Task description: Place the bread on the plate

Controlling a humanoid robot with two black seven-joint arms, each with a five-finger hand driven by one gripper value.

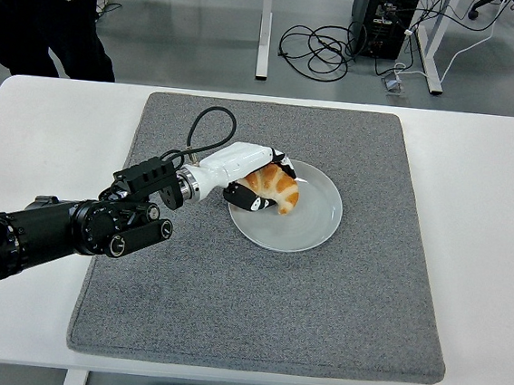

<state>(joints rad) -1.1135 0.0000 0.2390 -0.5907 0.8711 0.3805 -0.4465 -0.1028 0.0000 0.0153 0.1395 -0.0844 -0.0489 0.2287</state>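
Bright, even overhead light; sharp picture, soft faint shadows.

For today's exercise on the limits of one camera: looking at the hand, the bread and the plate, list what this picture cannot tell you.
- Head view: whether the bread touches the plate or hangs just above; its underside is hidden.
- Head view: the left hand fingers under the bread, covered by it.
- Head view: the right arm, outside the picture.
- Head view: the person at top left, cut off by the edge.

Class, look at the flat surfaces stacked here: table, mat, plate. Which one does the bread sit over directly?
The white plate: the bread is over its left part, not the grey mat or table.
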